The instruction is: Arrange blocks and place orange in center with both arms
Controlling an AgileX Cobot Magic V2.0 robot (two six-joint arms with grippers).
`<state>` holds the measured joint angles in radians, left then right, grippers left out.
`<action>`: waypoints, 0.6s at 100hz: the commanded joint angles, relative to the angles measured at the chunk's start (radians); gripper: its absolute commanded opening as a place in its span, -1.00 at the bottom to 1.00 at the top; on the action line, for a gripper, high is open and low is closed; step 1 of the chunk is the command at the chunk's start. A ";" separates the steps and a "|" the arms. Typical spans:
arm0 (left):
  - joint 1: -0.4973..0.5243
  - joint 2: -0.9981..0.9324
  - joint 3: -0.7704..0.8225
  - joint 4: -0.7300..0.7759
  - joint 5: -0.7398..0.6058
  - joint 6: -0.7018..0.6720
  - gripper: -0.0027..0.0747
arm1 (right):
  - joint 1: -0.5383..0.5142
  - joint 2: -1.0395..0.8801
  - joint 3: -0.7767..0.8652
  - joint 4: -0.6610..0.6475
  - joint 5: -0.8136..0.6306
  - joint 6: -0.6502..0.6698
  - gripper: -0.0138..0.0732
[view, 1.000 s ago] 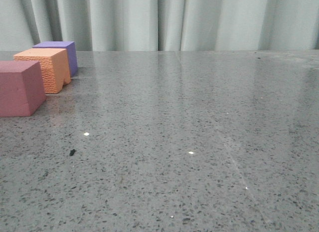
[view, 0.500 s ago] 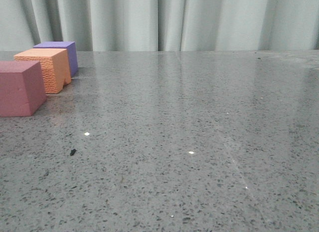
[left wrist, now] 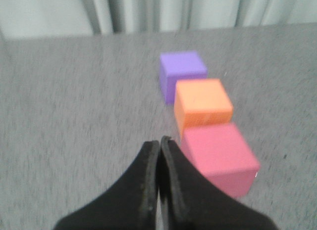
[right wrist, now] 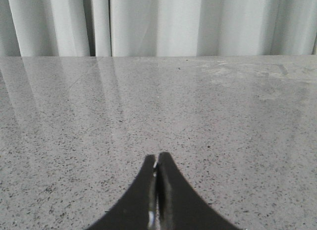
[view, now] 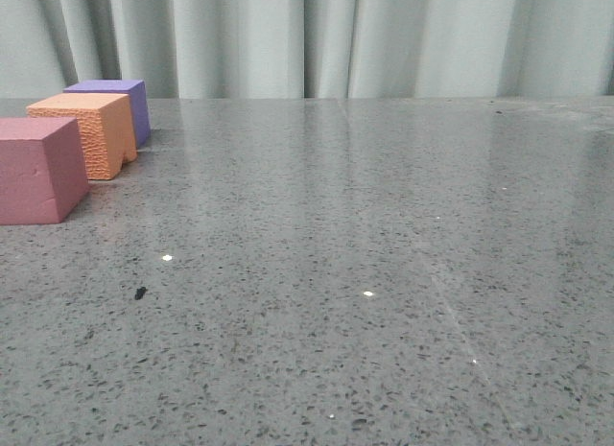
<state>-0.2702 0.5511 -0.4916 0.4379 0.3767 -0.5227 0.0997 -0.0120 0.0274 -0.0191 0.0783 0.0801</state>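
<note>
where the front view looks forward over the scene, a grey speckled table (view: pixel 365 273) fills most of the frame, with a pale pleated curtain (view: pixel 317 38) hanging behind its far edge. three foam cubes stand on the table at the far left of that view, in one row running away from the camera. the pink cube (view: pixel 36 168) is nearest and is cut by the left frame edge. the orange cube (view: pixel 86 131) sits behind it, in the middle of the row, with a pebbled front face. the purple cube (view: pixel 115 105) is farthest, close to the curtain. the orange cube appears to touch the purple one; whether it touches the pink one cannot be told from this view. in the left wrist view the same row shows as purple cube (left wrist: pixel 182 74), orange cube (left wrist: pixel 203 104) and pink cube (left wrist: pixel 220 156), each close against the next, all upright. the left gripper (left wrist: pixel 159 143) hangs just beside the pink cube, apart from it; its two black fingers are pressed together and hold nothing. this view is slightly blurred. the right gripper (right wrist: pixel 157 161) is over bare table, well apart from the cubes, with no cube in its view; its fingers also meet tip to tip and hold nothing. a small dark speck (view: pixel 140 293) lies on the table in front of the pink cube.
</note>
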 commanded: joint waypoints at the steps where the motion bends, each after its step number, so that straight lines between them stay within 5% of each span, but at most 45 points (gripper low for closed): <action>1: 0.054 -0.074 0.092 -0.034 -0.175 0.017 -0.96 | -0.003 -0.017 -0.014 0.001 -0.078 -0.008 -0.84; 26: 0.183 -0.314 0.378 -0.236 -0.399 0.239 -0.96 | -0.003 -0.017 -0.014 0.001 -0.078 -0.008 -0.84; 60: 0.204 -0.468 0.540 -0.247 -0.418 0.242 -0.96 | -0.003 -0.017 -0.014 0.001 -0.078 -0.008 -0.84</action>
<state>-0.0684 0.0939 -0.0054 0.2004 0.0536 -0.2842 0.0997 -0.0120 0.0274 -0.0191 0.0783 0.0801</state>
